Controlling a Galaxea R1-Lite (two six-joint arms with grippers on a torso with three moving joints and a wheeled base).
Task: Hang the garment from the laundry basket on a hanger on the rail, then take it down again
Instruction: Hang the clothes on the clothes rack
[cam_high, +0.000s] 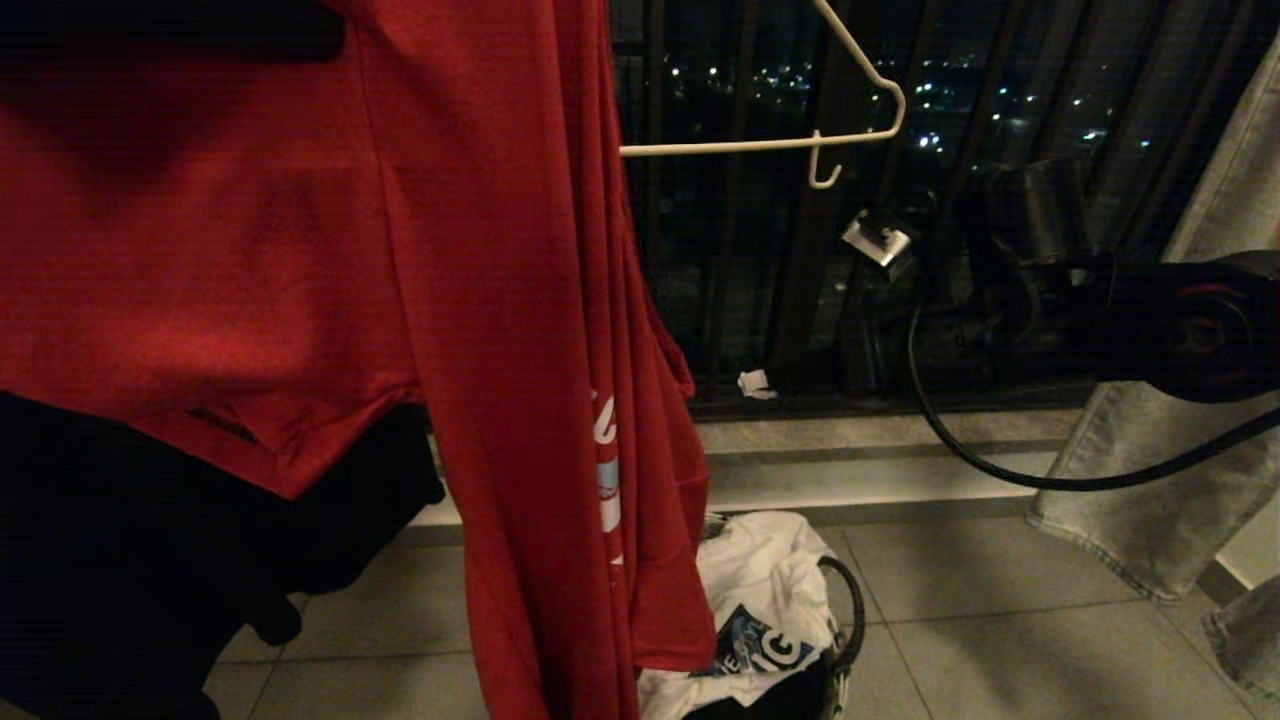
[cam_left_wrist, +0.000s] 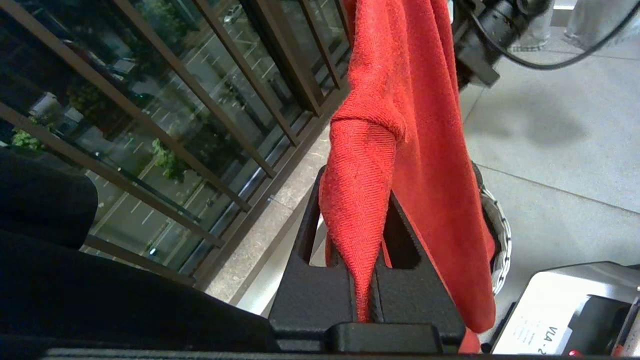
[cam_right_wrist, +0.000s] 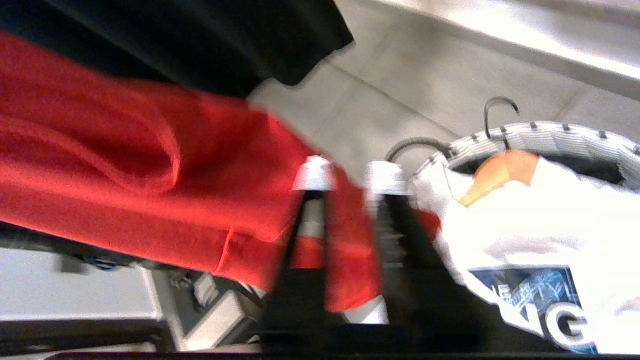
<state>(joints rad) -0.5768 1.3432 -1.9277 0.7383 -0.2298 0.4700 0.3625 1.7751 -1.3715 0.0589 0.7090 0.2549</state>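
The left gripper (cam_left_wrist: 370, 280) pinches a fold of the red T-shirt (cam_high: 500, 300), holding it high beside the white hanger (cam_high: 780, 140) above the laundry basket (cam_right_wrist: 550, 137), while the right gripper (cam_right_wrist: 350, 182), fingers slightly parted, frames its hem

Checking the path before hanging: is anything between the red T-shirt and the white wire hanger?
Nothing visible. The garment, clamped in the left gripper, hangs right beside the hanger; the hanger's bar runs straight to the cloth's edge, with only the dark window behind.

The left claw (cam_left_wrist: 367, 280) is clamped tight, while the right claw (cam_right_wrist: 347, 182) seems slightly parted, though blurred.
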